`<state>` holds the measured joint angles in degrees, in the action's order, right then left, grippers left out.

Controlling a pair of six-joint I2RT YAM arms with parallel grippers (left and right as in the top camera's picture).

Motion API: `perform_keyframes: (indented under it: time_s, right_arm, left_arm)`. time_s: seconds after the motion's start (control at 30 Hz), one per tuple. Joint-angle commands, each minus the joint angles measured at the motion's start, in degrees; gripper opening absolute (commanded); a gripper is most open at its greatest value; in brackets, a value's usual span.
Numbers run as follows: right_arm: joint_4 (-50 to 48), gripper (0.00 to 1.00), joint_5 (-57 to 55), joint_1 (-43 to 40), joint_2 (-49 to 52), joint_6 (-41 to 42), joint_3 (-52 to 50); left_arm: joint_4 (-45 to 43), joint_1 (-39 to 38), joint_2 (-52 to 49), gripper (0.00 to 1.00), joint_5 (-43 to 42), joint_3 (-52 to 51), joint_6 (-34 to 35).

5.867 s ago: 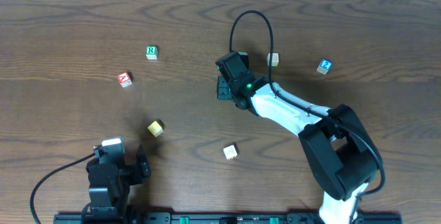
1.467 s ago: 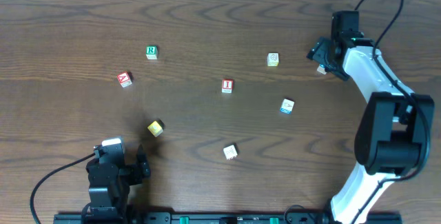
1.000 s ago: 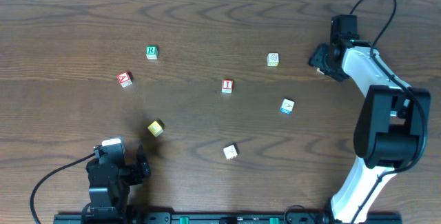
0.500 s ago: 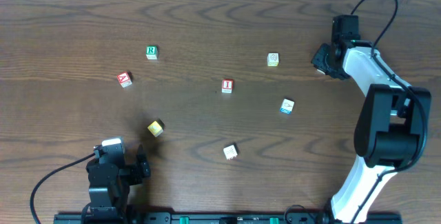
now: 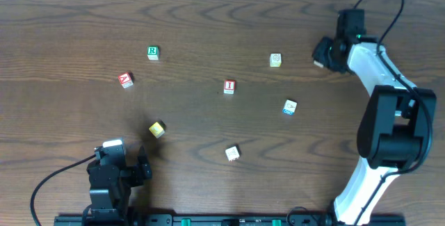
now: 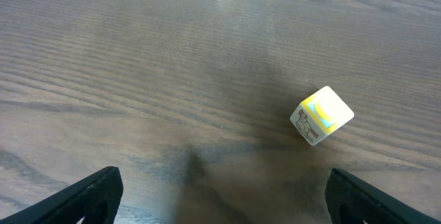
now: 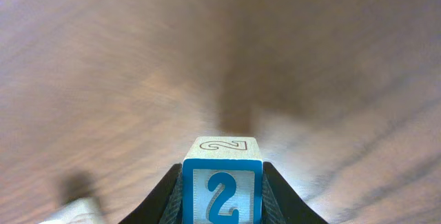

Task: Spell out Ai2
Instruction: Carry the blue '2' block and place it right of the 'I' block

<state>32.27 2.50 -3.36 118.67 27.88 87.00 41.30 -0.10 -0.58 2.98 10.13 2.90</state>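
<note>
Right tool [image 5: 322, 51] clamped on the 2 block [image 7: 222, 191]; I block [image 5: 229, 86] sits around its 8 o'clock.

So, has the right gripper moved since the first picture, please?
Yes. The right gripper went rightward: once left of the beige block, now right of it, holding the 2 block.

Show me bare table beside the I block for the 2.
Bare wood lies right of the I block, bordered by the beige block above and the blue-trimmed block farther right. A wider bare stretch runs left toward the A block. No spot is crowded.
</note>
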Motion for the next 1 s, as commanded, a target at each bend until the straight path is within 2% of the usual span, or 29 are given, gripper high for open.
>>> perform_keyframes:
  time_s: [0.0,0.17,0.3,0.4,0.7,0.97]
  right_arm:
    - [2.01,0.01,2.60,3.67,-0.28,-3.98,7.04]
    - [7.26,0.01,0.74,12.85,-0.28,-4.79,15.28]
    - [6.95,0.01,0.46,19.50,-0.02,-4.44,14.03]
    - [6.49,0.01,-1.05,23.76,0.44,-1.14,11.34]
    - [7.37,0.01,-6.23,29.99,0.48,3.50,5.81]
    - [7.82,0.01,-7.19,30.49,0.50,8.22,1.05]
  left_arm:
    - [0.52,0.13,0.33,0.95,0.00,-0.87,-0.59]
    - [0.52,0.13,0.33,0.96,0.02,-0.87,-0.59]
    - [0.52,0.13,0.33,0.96,0.02,-0.87,-0.59]
    - [0.52,0.13,0.33,0.95,0.02,-0.87,-0.59]
    - [0.52,0.13,0.33,0.95,0.02,-0.87,-0.59]
    - [0.52,0.13,0.33,0.95,0.00,-0.87,-0.59]
